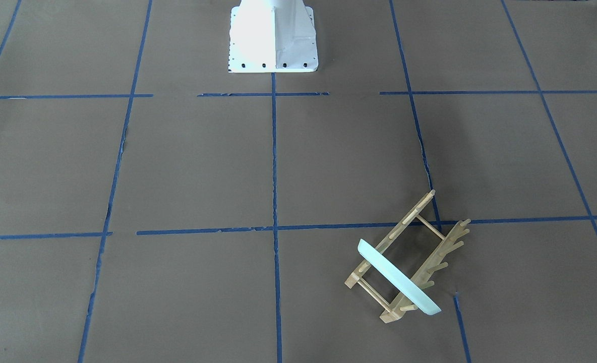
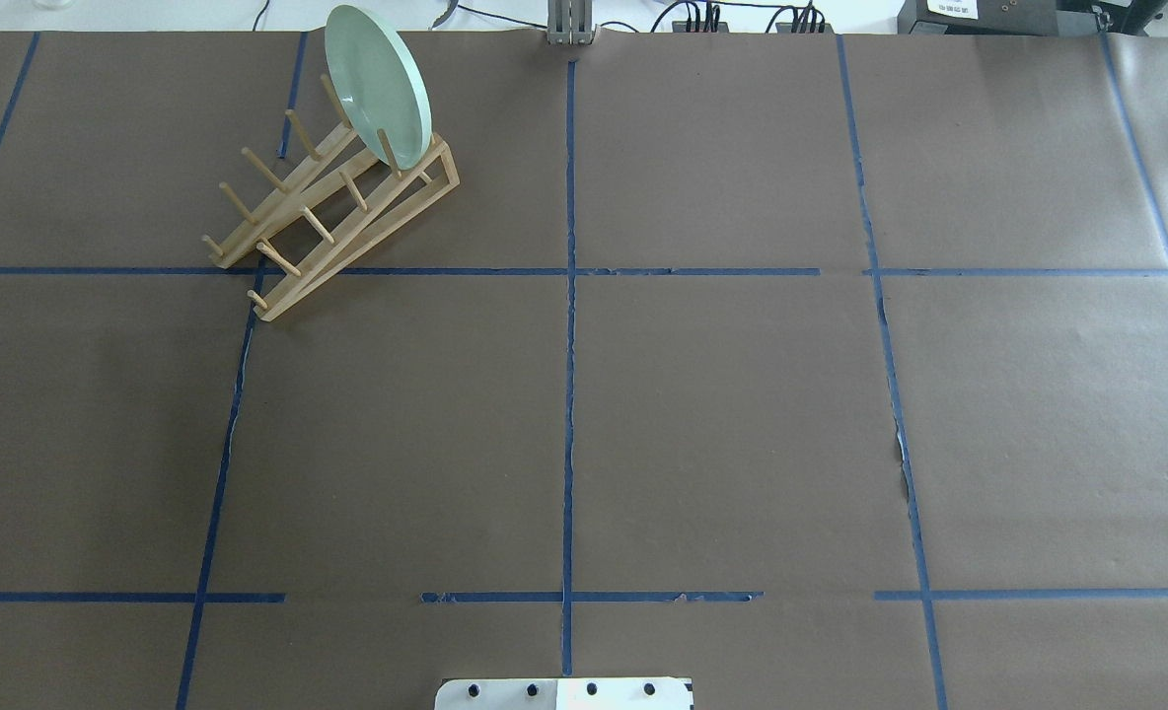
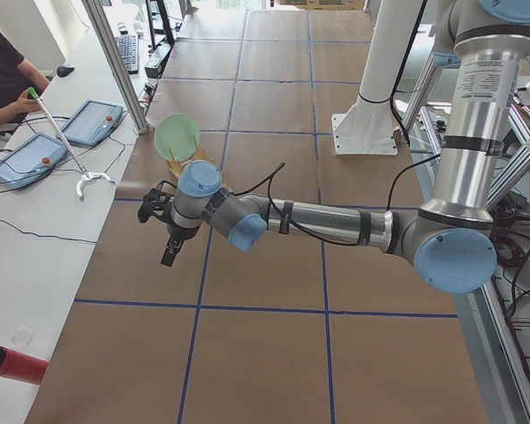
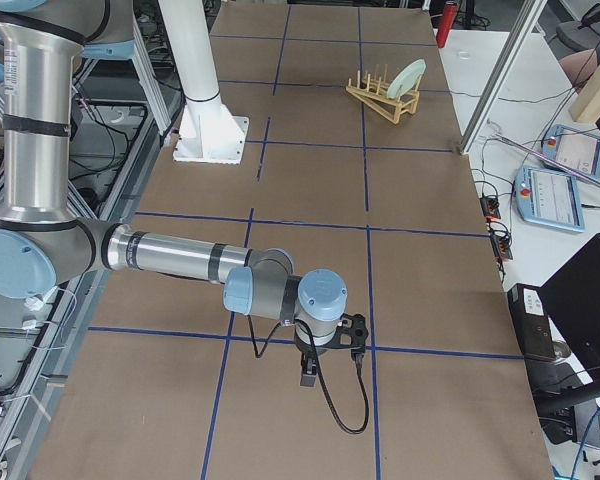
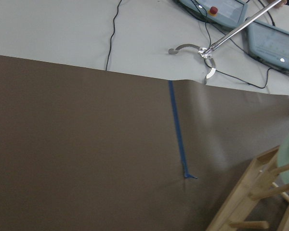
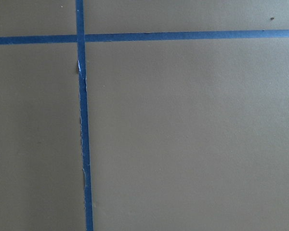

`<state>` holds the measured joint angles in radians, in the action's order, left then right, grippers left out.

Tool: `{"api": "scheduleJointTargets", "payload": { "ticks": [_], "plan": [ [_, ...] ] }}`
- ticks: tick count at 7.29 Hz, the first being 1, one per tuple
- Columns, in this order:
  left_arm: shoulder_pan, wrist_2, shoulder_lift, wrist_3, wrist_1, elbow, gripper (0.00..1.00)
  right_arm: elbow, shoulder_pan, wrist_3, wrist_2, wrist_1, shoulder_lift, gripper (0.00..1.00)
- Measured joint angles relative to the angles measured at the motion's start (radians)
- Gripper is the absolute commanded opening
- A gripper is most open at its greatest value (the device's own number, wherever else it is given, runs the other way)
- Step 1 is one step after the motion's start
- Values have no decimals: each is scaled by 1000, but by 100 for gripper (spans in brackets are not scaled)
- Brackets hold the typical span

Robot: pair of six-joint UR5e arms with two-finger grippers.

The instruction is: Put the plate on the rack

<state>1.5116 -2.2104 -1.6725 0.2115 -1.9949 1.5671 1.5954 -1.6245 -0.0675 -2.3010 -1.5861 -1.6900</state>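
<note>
The round pale mint-green plate (image 2: 379, 84) stood on edge betw. upright pegs at one end of the small light-wood dish rack (image 2: 347, 245). It leaned slightly on the dowels, which likely kept it from rolling or tipping. Rack sat far-left on the brown-paper table (image 2: 722, 424). Nothing touched the plate. Left gripper (image 3: 170, 256) hung above the table near the rack, right gripper (image 4: 308, 378) well apart. Both grippers' fingers were spread. Task looked done.
</note>
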Motion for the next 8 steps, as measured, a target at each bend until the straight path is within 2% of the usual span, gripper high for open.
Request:
{"api": "scheduleJointTargets", "payload": {
  "ticks": [2,4,6,8],
  "plan": [
    [115,-55,11,-237,339,22,100,0,0,0,0,0,0,100],
    [142,-118,13,-302,546,45,100,0,0,0,0,0,0,100],
    [143,-133,16,-311,634,81,100,0,0,0,0,0,0,100],
    [140,-136,26,-312,639,95,100,0,0,0,0,0,0,100]
  ]
}}
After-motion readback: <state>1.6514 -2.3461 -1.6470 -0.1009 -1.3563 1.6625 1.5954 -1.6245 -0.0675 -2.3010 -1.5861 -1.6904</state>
